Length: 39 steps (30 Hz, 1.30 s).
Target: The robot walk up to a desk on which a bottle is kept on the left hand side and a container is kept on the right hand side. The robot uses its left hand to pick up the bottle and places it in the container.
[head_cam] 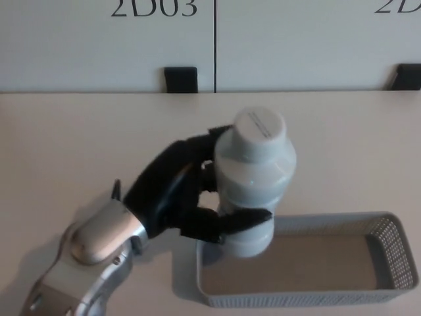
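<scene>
A white plastic bottle (253,178) with a white cap is held upright in the air by my left hand (181,191), whose black fingers wrap its lower body. The bottle hangs over the left end of the grey mesh container (388,234), which lies low on the beige desk at the right. The bottle's lower part hides part of the container's back rim. My silver left forearm (99,240) reaches in from the lower left. My right hand does not show.
The beige desk (66,131) ends at a white wall panel at the back. Two black brackets (180,79) (408,77) stand at the desk's far edge.
</scene>
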Tool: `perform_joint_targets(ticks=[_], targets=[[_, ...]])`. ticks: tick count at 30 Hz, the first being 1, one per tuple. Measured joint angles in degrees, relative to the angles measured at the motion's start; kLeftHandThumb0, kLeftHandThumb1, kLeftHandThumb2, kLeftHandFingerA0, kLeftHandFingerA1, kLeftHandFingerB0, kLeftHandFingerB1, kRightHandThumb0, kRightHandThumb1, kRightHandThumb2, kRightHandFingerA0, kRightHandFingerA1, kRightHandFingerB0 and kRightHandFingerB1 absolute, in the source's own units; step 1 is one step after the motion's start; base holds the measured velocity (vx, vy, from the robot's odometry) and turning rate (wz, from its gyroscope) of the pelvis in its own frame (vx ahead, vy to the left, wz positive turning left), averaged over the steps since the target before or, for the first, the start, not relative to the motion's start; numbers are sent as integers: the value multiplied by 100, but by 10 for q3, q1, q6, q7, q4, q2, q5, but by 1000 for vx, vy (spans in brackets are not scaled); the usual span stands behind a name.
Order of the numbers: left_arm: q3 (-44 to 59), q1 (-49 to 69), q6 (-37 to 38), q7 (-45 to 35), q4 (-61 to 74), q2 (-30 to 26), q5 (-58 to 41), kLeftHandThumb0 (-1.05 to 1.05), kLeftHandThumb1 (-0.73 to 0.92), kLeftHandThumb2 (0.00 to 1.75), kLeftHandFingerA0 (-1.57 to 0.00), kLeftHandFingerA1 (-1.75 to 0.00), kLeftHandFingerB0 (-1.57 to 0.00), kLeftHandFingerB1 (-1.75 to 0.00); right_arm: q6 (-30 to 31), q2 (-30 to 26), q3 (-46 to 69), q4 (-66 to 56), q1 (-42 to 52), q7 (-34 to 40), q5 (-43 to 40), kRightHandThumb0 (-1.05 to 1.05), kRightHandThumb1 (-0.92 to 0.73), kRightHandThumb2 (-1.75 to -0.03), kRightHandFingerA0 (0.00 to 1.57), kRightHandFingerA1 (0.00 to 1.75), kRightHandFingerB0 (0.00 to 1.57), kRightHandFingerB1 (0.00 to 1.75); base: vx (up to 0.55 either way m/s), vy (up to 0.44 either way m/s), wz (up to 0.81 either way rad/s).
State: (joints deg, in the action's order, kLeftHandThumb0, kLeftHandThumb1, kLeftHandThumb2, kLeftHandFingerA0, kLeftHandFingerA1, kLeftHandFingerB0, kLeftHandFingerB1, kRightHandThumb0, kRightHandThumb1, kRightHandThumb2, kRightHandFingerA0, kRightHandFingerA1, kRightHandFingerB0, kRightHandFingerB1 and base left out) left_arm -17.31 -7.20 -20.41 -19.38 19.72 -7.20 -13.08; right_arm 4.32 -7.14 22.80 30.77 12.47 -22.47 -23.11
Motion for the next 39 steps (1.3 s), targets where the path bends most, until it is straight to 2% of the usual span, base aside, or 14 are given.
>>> perform_joint_targets(ticks=[16,17,18,19,20,21,23,30,31,32,33,35,36,39], targets=[[-38,31,58,2,-70,3,57,-15,82,64,-89,-117,-73,-79,0,0,-11,-11,2,6,9,-32,-47,-54,48,61,34,43,0,0,0],[-38,33,58,2,-70,4,57,-21,76,62,-80,-76,-65,-55,0,0,-11,-11,2,6,10,-31,-49,-55,45,60,33,43,0,0,0],[-38,35,61,2,-70,5,58,-29,46,96,-5,-51,0,-46,0,0,-12,-11,2,7,10,-30,-49,-55,48,61,35,44,0,0,0],[-38,43,67,2,-71,9,58,-29,46,96,-5,-51,0,-46,0,-1,-13,-11,2,8,12,-30,-49,-55,48,61,35,44,0,0,0],[-38,44,69,1,-71,9,58,-68,45,74,0,-3,0,-8,0,-1,-14,-11,2,8,12,-29,-49,-55,48,61,35,44,0,0,0],[-39,47,71,-3,-70,8,56,-73,47,77,0,0,0,-4,0,-1,-14,-11,2,9,13,-30,-49,-55,48,62,35,44,0,0,0],[-42,46,76,-17,-70,-1,55,-70,53,57,0,0,0,0,0,-1,-16,-12,1,11,14,-29,-47,-54,53,63,37,43,0,0,0],[-44,38,91,-48,-69,-27,58,-76,55,57,0,0,0,0,1,-1,-17,-12,0,14,15,-31,-48,-54,54,63,34,42,0,0,0],[-44,37,95,-51,-67,-31,60,-78,45,79,0,0,0,-3,1,-1,-17,-13,0,14,16,-30,-48,-54,54,62,35,42,0,0,0],[-44,37,96,-53,-65,-32,61,-78,45,79,0,0,0,-3,1,-1,-17,-13,0,15,16,-30,-48,-54,54,62,35,42,0,0,0],[-44,37,96,-54,-63,-34,61,-74,53,57,0,0,0,0,1,-1,-17,-13,0,15,16,-30,-49,-54,54,63,35,43,0,0,0],[-38,34,99,-55,-43,-40,62,-78,43,77,0,0,0,0,1,-1,-17,-13,0,17,19,-31,-48,-54,54,63,36,43,0,0,0],[-33,31,99,-57,-29,-43,61,-79,54,57,0,0,0,0,1,-1,-17,-13,-1,17,20,-31,-49,-55,49,61,35,44,0,0,0],[-20,22,98,-60,7,-48,59,-78,52,56,0,0,0,0,1,-1,-17,-13,-1,18,22,-36,-45,-54,51,62,35,45,0,0,0]])
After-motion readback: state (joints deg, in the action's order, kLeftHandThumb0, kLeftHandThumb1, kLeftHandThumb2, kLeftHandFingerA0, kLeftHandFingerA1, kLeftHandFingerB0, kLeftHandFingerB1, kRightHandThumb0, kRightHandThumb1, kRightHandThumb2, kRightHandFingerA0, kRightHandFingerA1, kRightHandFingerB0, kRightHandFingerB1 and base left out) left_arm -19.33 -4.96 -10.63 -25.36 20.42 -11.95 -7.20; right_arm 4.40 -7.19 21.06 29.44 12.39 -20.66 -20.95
